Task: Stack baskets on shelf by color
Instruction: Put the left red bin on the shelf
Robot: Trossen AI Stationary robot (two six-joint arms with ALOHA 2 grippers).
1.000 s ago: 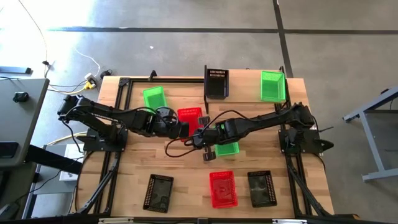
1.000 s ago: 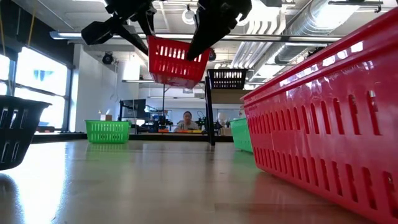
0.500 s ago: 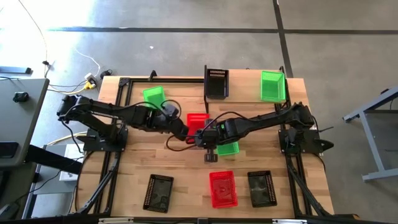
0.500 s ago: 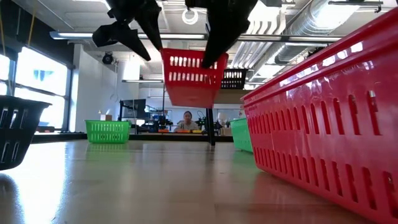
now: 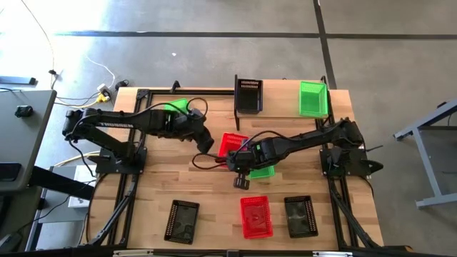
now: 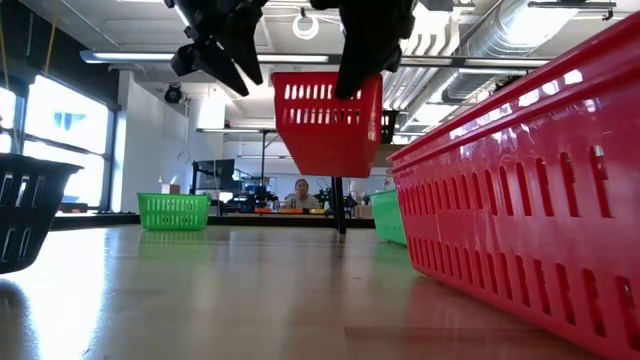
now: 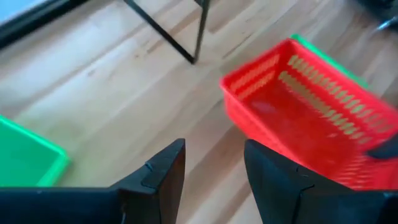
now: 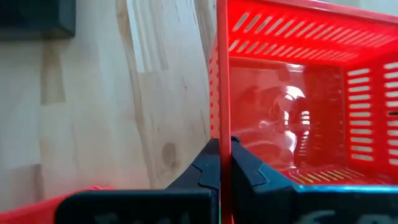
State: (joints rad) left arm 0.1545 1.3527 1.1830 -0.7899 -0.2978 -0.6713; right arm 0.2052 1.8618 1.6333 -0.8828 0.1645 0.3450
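Note:
A red basket [image 5: 232, 145] hangs in the air over the table's middle [image 6: 330, 120], held by my right gripper [image 5: 243, 158], which is shut on it. My left gripper [image 5: 203, 139] is open just left of it, apart from it [image 7: 214, 168]. A green basket [image 5: 264, 170] lies on the table partly below the red one. The shelf [image 5: 278, 107] stands at the far right and carries a black basket [image 5: 248, 93] and a green basket [image 5: 313, 98]. Another green basket [image 5: 177, 108] sits far left, partly under my left arm. My right gripper [image 8: 222, 155] grips the red basket by the rim of one side wall [image 8: 221, 93], one finger inside [image 8: 245, 165] and one outside the wall. The fingers come from above [image 6: 365, 70]. The basket is lifted clear and hangs upright and about level.
Along the near edge lie a black basket [image 5: 182, 220], a red basket [image 5: 255, 215] and another black basket [image 5: 301, 215]. The shelf's black post [image 7: 199, 31] stands close beyond my left gripper. A person sits in the room behind the table [image 6: 301, 190].
My left gripper has let go of the red basket and drawn back toward the table's left and far side. The right gripper has carried the basket a little toward the right and near edges, and the basket has gone from tilted to about level.

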